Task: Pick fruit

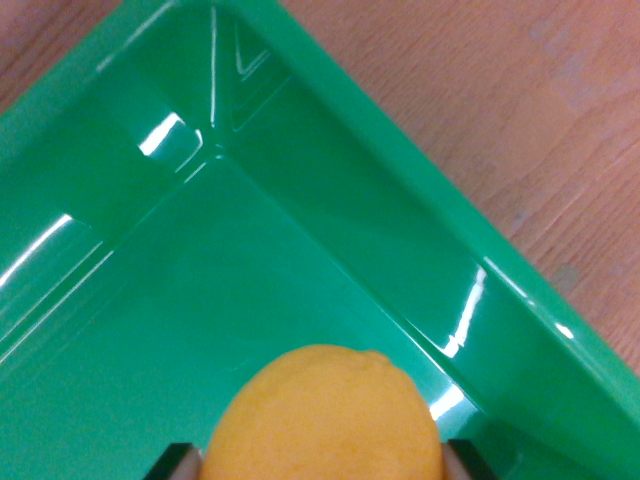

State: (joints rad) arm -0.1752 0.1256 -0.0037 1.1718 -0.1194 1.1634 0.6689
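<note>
At the bottom of the frame, an orange fruit [328, 418] sits over a green bin [150, 300].
The gripper [322, 462] pinches the orange fruit between both fingertips.

Single wrist cam only, no 2nd view to overlap. Looks steeply down from close above into a green bin [330, 150] corner; wooden tabletop [520, 110] at the wrist view's right. Orange fruit [325, 420] fills bottom edge, very near lens.

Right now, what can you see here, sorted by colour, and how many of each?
Orange: 1, the fruit between the gripper fingers.
Green: 1, the bin.
Brown: 1, the wooden table.
Total: 3.
</note>
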